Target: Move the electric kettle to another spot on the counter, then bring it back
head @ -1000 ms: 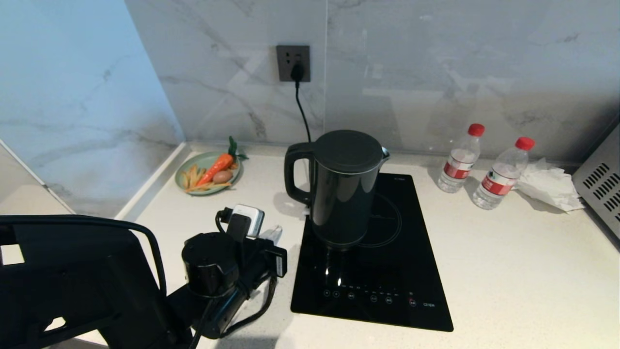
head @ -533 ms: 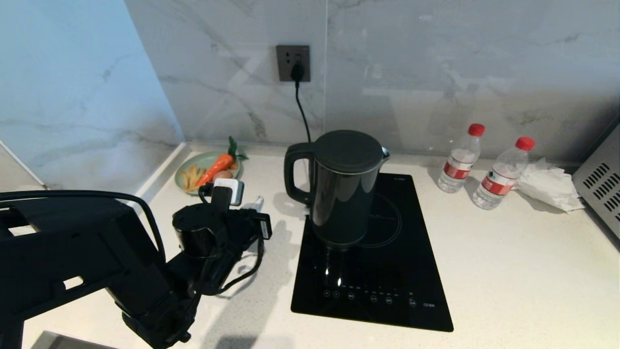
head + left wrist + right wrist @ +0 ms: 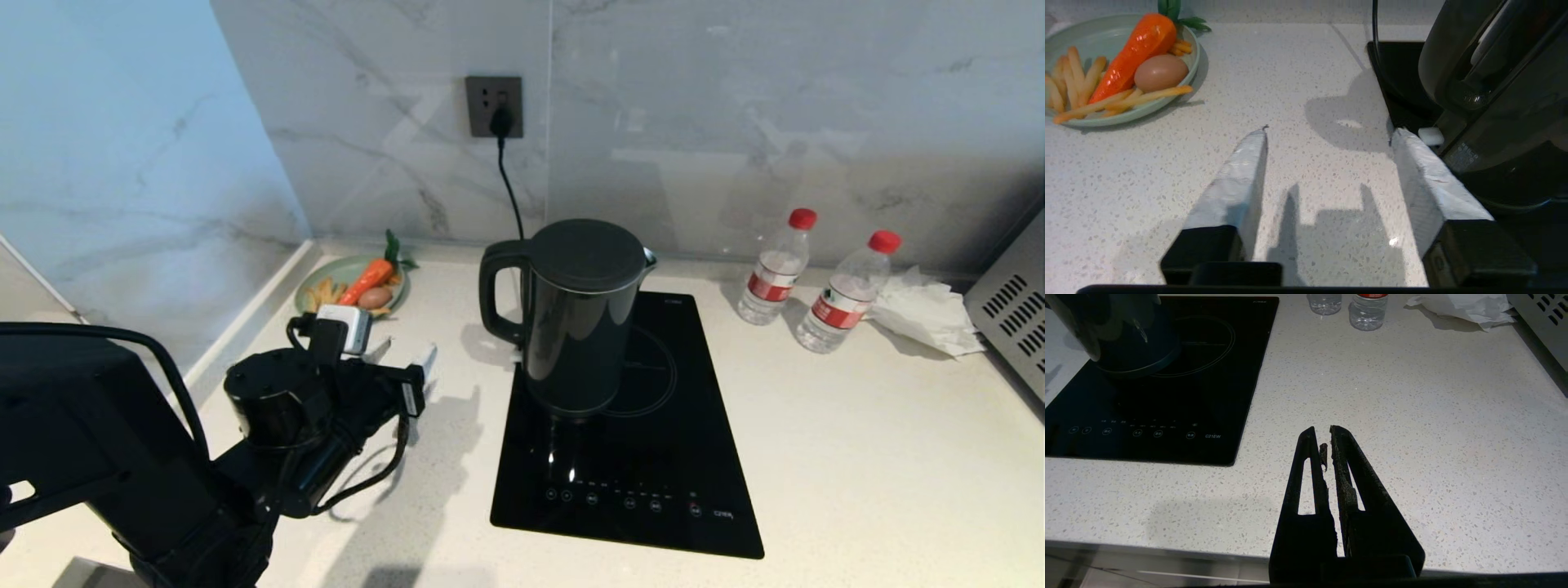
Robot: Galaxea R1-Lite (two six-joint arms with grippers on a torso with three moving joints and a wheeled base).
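Head view shows the kettle (image 3: 581, 314) standing upright on the far left part of the black cooktop (image 3: 653, 457), which is set into the white counter (image 3: 882, 457) near its back edge; its loop handle sticks out toward the left side, which I judge is why the left arm is the one reaching in. The left gripper (image 3: 404, 359) hovers over the counter just beside the cooktop's left edge, its two fingers spread wide with nothing between them, lined up low toward the handle and not touching it. The kettle is tall, glossy and black, with a flat matte lid, a small spout toward the right and a cord running up to the wall socket (image 3: 495, 106) behind it. The right gripper (image 3: 1327, 435) waits near the counter's front edge, fingers drawn almost together and empty. A plate of food (image 3: 326, 282) sits at the back left corner.
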